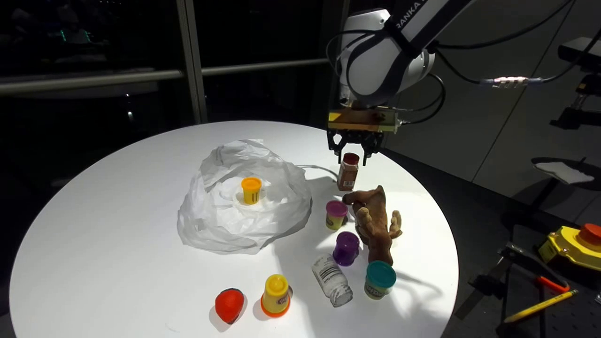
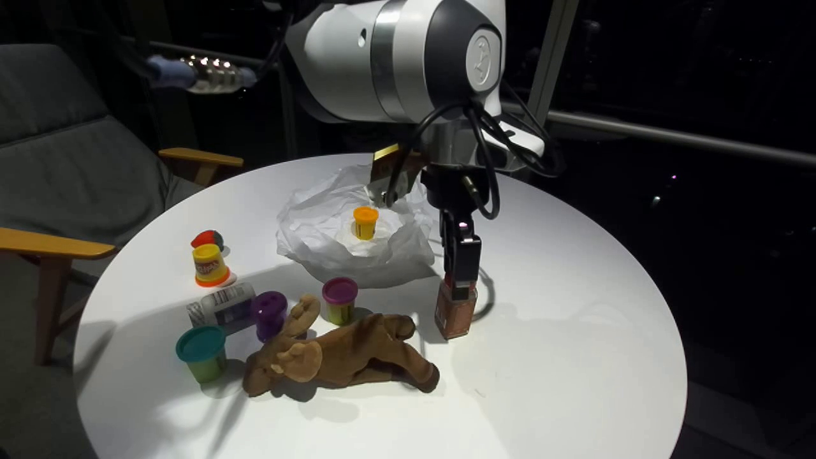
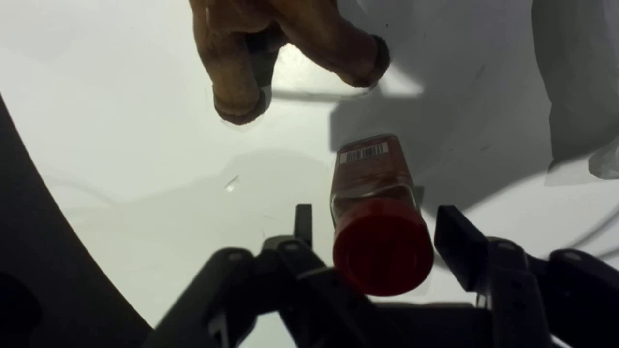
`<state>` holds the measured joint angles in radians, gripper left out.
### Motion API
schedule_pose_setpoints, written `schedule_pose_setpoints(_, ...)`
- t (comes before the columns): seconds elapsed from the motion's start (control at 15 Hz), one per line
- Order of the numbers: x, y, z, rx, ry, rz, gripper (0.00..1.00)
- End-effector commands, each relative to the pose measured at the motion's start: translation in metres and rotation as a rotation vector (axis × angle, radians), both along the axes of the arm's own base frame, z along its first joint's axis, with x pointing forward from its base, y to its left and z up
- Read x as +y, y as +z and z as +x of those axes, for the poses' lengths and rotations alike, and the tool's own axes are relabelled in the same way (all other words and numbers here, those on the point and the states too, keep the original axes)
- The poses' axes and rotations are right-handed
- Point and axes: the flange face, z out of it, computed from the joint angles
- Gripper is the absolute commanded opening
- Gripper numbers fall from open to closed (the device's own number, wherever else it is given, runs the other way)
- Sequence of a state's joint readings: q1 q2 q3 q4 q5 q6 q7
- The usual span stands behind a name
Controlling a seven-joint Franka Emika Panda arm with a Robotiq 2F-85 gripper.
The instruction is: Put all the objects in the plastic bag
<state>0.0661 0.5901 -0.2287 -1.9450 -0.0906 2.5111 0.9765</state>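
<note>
My gripper is open, lowered around the red-capped bottle, which stands upright on the white table. In the wrist view a gap shows between the red cap and each finger. The wrinkled plastic bag lies spread with its mouth upward, and a yellow tub with an orange lid stands inside it. Around it are a magenta-lidded tub, a purple tub, a white labelled bottle lying down, a teal-lidded tub, a yellow-and-orange tub and a red toy.
A brown animal-shaped plush toy lies beside the tubs, its legs close to the bottle, as the wrist view also shows. The round table's edge runs near the gripper's side. An armchair stands past the table.
</note>
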Motion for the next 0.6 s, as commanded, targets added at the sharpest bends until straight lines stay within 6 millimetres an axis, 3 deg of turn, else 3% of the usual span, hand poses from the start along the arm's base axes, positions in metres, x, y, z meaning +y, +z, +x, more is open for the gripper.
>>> schedule_pose_setpoints(0.0,-0.002,0.002,0.006,-0.028,0.005,0.012,0.36)
schedule_pose_setpoints(0.13,-0.002,0.005,0.007,-0.037,0.010,0.004,0.25)
schedule_pose_setpoints(0.33,0.001,0.014,0.007,-0.038,0.026,-0.005,0.25)
schedule_pose_setpoints(0.53,0.025,0.046,0.009,-0.052,0.089,-0.056,0.25)
